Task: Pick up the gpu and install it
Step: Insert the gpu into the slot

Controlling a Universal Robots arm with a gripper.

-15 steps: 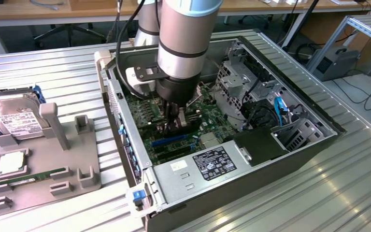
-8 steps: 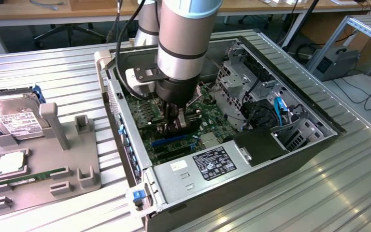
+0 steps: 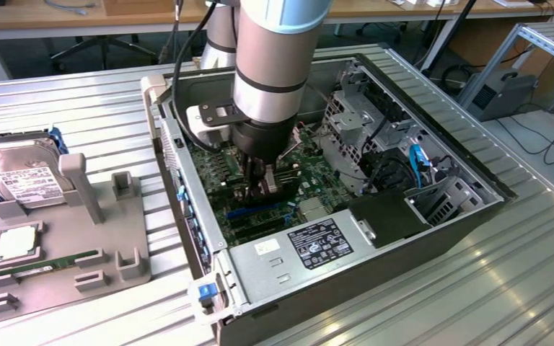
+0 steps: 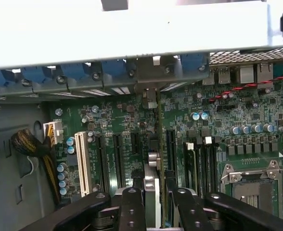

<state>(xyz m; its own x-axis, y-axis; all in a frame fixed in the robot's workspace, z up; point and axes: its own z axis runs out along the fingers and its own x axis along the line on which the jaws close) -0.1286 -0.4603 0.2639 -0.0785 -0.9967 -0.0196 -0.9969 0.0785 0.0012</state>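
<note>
No text can be read with certainty. The hard drive [image 3: 22,180], at 9 o'clock in the exterior view, carries a white label with small print, and the power supply [image 3: 296,252], at 6 o'clock, carries a black label [image 3: 320,244] with white marks, all illegible.

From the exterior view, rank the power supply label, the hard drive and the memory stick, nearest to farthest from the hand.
1. Power supply label: inside the case, just below the hand.
2. Hard drive and memory stick: both on the holder at the exterior view's left, too close to call.
</note>
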